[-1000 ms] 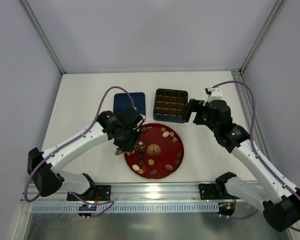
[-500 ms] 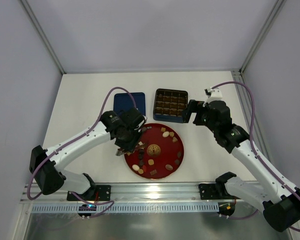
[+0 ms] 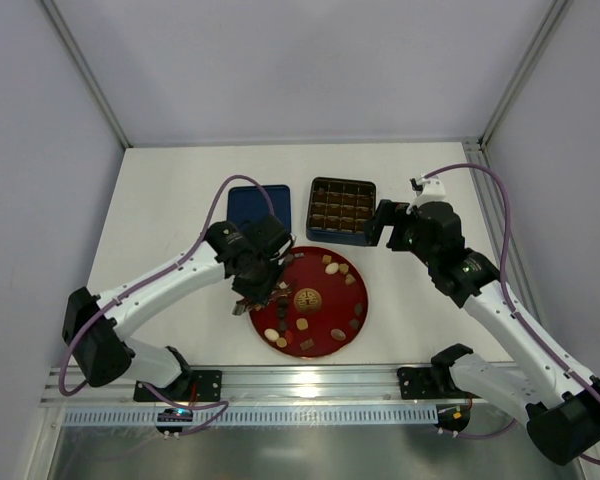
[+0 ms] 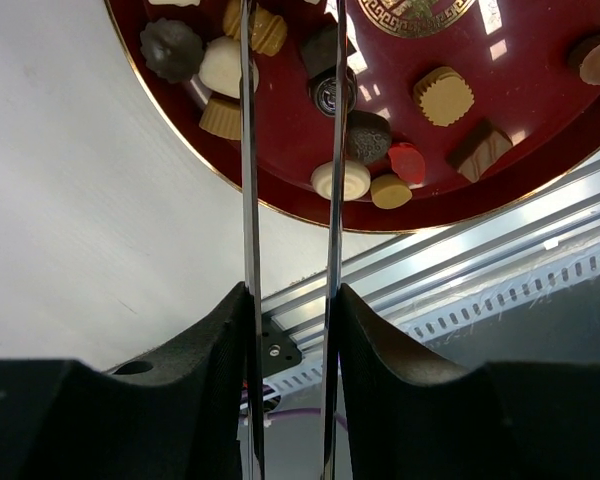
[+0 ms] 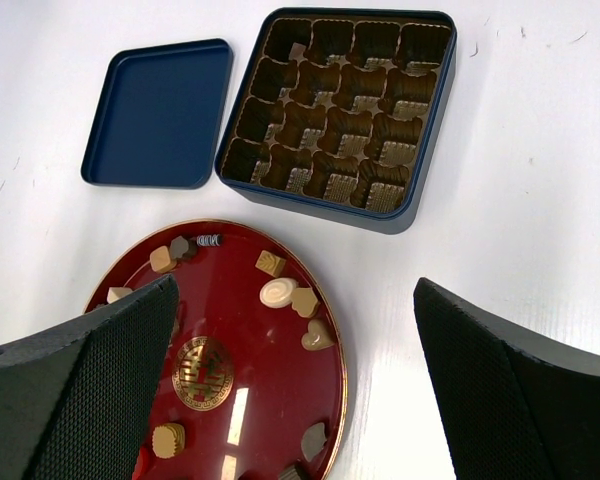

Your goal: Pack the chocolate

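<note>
left wrist view: the left fingers (image 4: 246, 200) stand narrowly apart, low over the red plate (image 4: 530, 90), with nothing between them. chocolate lies scattered on that plate. the right fingers (image 5: 90, 390) gape wide, empty.

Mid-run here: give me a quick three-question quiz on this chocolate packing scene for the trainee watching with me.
1. True or false: the blue lid sits closed on the tin.
2. The left gripper hangs over: A) the tin, B) the red plate, C) the lid.
3. Which gripper's jaws stand wide apart with nothing between them?

Key
1. False: the lid lies on the table beside the open tin.
2. B.
3. The right gripper.
</note>
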`<state>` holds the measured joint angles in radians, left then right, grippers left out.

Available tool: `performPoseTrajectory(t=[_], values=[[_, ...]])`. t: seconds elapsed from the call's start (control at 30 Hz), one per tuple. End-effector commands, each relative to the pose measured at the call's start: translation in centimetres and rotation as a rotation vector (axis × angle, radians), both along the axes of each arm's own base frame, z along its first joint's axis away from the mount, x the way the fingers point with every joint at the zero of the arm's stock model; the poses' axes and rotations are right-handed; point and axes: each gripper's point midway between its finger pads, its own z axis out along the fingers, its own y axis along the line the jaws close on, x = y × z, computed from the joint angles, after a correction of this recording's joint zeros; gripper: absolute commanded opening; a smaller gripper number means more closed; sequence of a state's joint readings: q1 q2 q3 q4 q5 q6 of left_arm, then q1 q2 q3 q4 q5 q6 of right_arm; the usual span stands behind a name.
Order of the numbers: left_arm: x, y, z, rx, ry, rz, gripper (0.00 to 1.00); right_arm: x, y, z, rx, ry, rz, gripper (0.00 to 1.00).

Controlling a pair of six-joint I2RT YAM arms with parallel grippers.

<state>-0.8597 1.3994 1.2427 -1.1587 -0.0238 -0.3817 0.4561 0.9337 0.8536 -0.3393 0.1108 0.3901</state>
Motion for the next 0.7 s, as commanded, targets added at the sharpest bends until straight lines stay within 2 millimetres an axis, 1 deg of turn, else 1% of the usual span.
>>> performPoseTrajectory(t=[0.0, 0.23, 0.37, 0.67], values=[[0.9, -1.8, 0.6, -0.057, -0.027, -0.012, 0.36, 0.2, -0.3, 1.3, 0.009, -0.047, -0.017, 1.00], [2.1, -3.4, 0.8, -0.082, -0.038, 0.003, 0.34, 0.2, -0.4, 1.2, 0.006, -0.048, -0.018, 1.00], [2.8, -3.9, 0.8, -0.082, -0.046, 0.016, 0.34, 0.2, -0.5, 1.5, 0.004, -0.054, -0.023, 1.00], [3.5, -4.7, 2.5, -0.116, -0.077, 0.028, 0.34, 0.2, -0.5, 1.6, 0.005, -0.057, -0.021, 1.00]])
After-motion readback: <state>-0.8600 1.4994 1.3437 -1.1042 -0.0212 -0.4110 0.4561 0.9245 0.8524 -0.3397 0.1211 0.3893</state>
